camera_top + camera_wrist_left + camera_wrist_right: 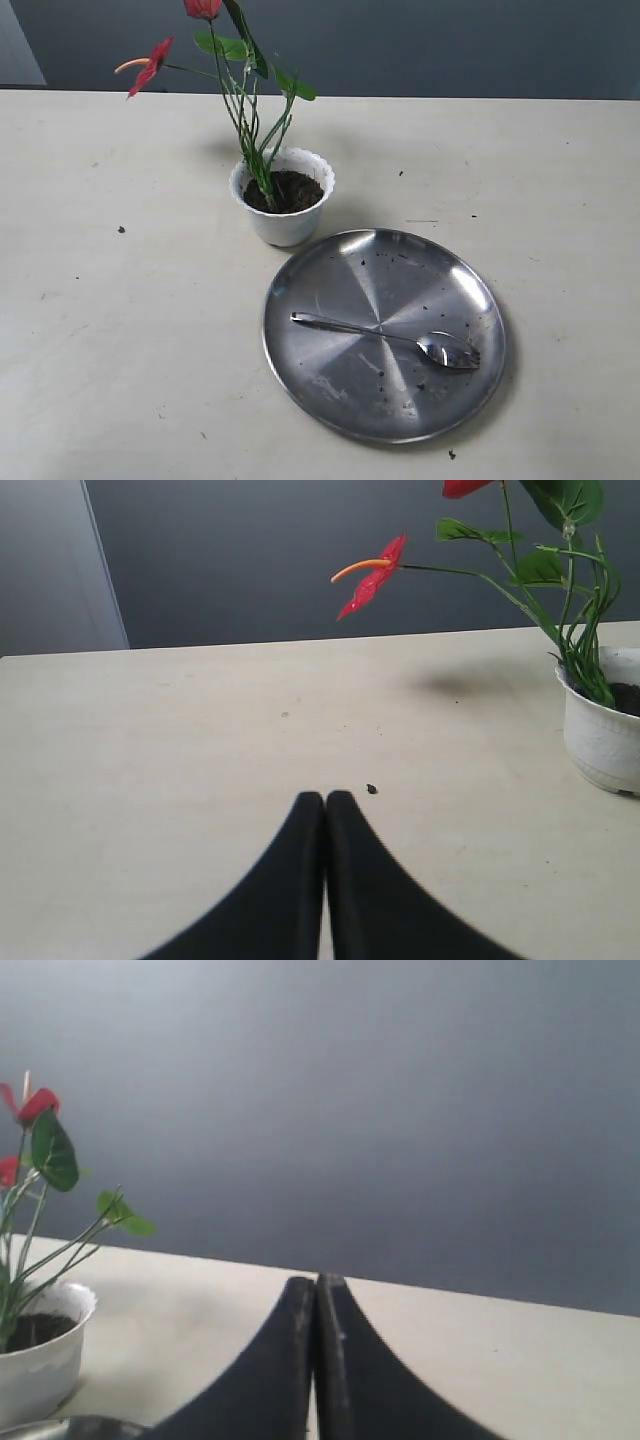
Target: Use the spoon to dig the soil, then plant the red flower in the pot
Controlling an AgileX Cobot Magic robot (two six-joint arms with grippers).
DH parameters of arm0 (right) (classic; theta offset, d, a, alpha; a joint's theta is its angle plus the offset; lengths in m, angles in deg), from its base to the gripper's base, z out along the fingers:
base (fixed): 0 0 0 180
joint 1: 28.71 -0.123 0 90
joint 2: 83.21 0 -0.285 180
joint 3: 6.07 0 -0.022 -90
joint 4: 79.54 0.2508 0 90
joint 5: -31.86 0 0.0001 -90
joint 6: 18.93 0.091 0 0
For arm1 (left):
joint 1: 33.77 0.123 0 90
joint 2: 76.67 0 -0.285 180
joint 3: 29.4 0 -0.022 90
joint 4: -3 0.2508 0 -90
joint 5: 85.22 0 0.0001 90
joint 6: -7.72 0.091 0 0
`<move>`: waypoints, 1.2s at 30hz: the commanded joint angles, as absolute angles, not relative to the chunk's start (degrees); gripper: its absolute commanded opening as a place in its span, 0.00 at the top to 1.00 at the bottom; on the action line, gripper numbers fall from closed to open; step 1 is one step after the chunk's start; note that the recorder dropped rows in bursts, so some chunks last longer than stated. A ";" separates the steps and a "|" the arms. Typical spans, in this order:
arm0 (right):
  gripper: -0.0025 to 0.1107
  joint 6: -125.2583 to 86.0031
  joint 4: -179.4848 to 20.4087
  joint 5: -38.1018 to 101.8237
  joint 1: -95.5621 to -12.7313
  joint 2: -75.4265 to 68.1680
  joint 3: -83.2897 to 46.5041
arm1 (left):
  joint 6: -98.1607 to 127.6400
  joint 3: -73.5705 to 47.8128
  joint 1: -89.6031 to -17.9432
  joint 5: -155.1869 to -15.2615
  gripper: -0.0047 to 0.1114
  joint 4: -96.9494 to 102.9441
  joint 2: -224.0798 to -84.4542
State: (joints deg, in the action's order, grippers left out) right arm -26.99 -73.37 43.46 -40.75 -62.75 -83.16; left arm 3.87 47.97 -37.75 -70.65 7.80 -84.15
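Exterior view: a small white cup-shaped pot [285,225] with a scalloped rim stands upright on the pale worktop [120,350], nearer the far edge than the near one and a little left of the middle.
Soil: dark crumbly soil [298,190] fills the pot to just under its rim.
Flower: the red flower [152,60], with pointed glossy red blooms, an orange spike and green leaves, stands planted in the soil on a bundle of thin green stems. It leans toward the worktop's far left corner.
Plate: a large round steel plate [330,380] lies flat just beside the pot, on the side toward the near right corner. I cannot tell whether the two touch. Dark specks are scattered over it.
Spoon: a slim shiny silver spoon [372,332] lies on the plate, its bowl toward the worktop's right edge and its handle toward the left edge.
Left hand: the left hand [325,798] has its two black fingers pressed together with nothing between them, over bare worktop. A dark crumb [371,789] lies just past the tips.
Right hand: the right hand [316,1282] is likewise closed tip to tip and empty, pointing toward the grey wall [400,1110].
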 commanded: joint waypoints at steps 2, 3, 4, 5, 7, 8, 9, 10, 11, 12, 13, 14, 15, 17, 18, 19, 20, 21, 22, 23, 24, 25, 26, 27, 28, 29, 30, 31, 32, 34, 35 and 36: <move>0.98 -27.21 -73.86 43.69 -36.01 -67.31 -83.29 | 3.82 47.81 -38.00 -71.14 0.95 7.82 -84.45; 0.98 -27.21 -73.74 43.85 -36.01 -67.86 -83.29 | 3.82 47.81 -38.00 -71.14 0.95 7.82 -84.45; 0.98 -27.21 -72.95 43.10 -36.01 -68.08 -83.29 | 3.82 47.81 -38.00 -71.14 0.95 7.82 -84.45; 0.98 -27.21 -72.12 41.55 -36.13 -68.08 -83.29 | 3.82 47.81 -38.00 -71.14 0.95 7.82 -84.45; 0.98 -27.21 -69.94 34.07 -36.02 -69.15 -83.29 | 3.82 47.81 -38.00 -71.14 0.95 7.82 -84.45; 0.98 -27.21 -69.99 29.63 -36.02 -70.09 -83.29 | 3.82 47.81 -38.00 -71.14 0.95 7.82 -84.45; 0.98 -27.21 -69.99 23.62 -36.02 -71.50 -83.29 | 3.82 47.81 -38.00 -71.14 0.95 7.82 -84.45; 0.98 -27.21 -69.99 17.38 -36.02 -73.05 -83.29 | 3.82 47.81 -38.00 -71.14 0.95 7.82 -84.45; 0.98 -27.21 -69.99 12.27 -36.02 -74.21 -83.29 | 3.82 47.81 -38.00 -71.14 0.95 7.82 -84.45; 0.98 -27.21 -69.99 11.84 -36.02 -75.43 -83.29 | 3.82 47.81 -38.00 -71.14 0.95 7.82 -84.45; 0.98 -27.21 -70.12 12.34 -36.02 -75.43 -83.29 | 3.82 47.81 -38.00 -71.14 0.95 7.82 -84.45; 0.98 -27.21 -70.61 13.02 -36.02 -75.43 -83.29 | 3.82 47.81 -38.00 -71.14 0.95 7.82 -84.45; 0.98 -27.21 -71.19 13.53 -36.02 -75.43 -83.29 | 3.82 47.81 -38.00 -71.14 0.95 7.82 -84.45; 0.98 -27.21 -73.24 13.53 -36.02 -75.43 -83.29 | 3.82 47.81 -38.00 -71.14 0.95 7.69 -84.45; 0.98 -27.21 -74.02 13.53 -36.02 -75.43 -83.29 | 3.82 47.81 -38.00 -71.14 0.95 7.69 -84.45; 0.98 -27.21 -74.83 13.41 -36.02 -75.43 -83.29 | 3.82 47.81 -38.00 -71.14 0.95 7.69 -84.45; 0.98 -27.21 -75.56 13.18 -36.02 -75.43 -83.29 | 3.82 47.81 -38.00 -71.14 0.95 7.69 -84.45; 0.98 -27.21 -76.54 13.04 -36.02 -75.43 -83.29 | 3.82 47.81 -38.00 -71.14 0.95 7.69 -84.45; 0.98 -27.21 -76.82 12.94 -36.02 -75.43 -83.29 | 3.82 47.81 -38.00 -71.14 0.95 7.78 -84.45; 0.98 -27.21 -77.12 12.95 -36.02 -75.43 -83.29 | 3.82 47.81 -38.00 -71.14 0.95 7.78 -84.45; 0.98 -27.21 -77.12 12.95 -36.02 -75.43 -83.29 | 3.82 47.81 -38.00 -71.14 0.95 7.78 -84.45; 0.98 -27.21 -77.42 12.73 -36.02 -75.43 -83.29 | 3.82 47.81 -38.00 -71.14 0.95 7.78 -84.45; 0.98 -27.21 -77.51 12.74 -36.02 -75.43 -83.29 | 3.82 47.81 -38.00 -71.14 0.95 7.78 -84.45; 0.98 -27.21 -77.51 12.74 -36.02 -75.43 -83.29 | 3.82 47.81 -38.00 -71.14 0.95 7.78 -84.45; 0.98 -27.21 -77.51 12.74 -36.02 -75.43 -83.29 | 3.82 47.81 -38.00 -71.14 0.95 7.78 -84.45; 0.98 -27.21 -77.51 12.74 -36.02 -75.43 -83.29 | 3.82 47.81 -38.00 -71.14 0.95 7.78 -84.45; 0.98 -27.21 -77.51 12.74 -36.02 -75.43 -83.29 | 3.82 47.81 -38.00 -71.14 0.95 7.78 -84.45; 0.98 -27.21 -77.48 13.07 -36.02 -75.43 -83.29 | 3.82 47.81 -38.00 -71.14 0.95 7.78 -84.45; 0.98 -27.21 -77.48 13.22 -36.02 -75.43 -83.29 | 3.82 47.81 -38.00 -71.14 0.95 7.78 -84.45; 0.98 -27.21 -77.48 13.22 -36.02 -75.43 -83.29 | 3.82 47.81 -38.00 -71.14 0.95 7.78 -84.45; 0.98 -27.21 -77.48 13.22 -36.02 -75.43 -83.29 | 3.82 47.81 -38.00 -71.14 0.95 7.78 -84.45; 0.98 -27.21 -77.48 13.22 -36.02 -75.43 -83.29 | 3.82 47.81 -38.00 -71.14 0.95 7.78 -84.45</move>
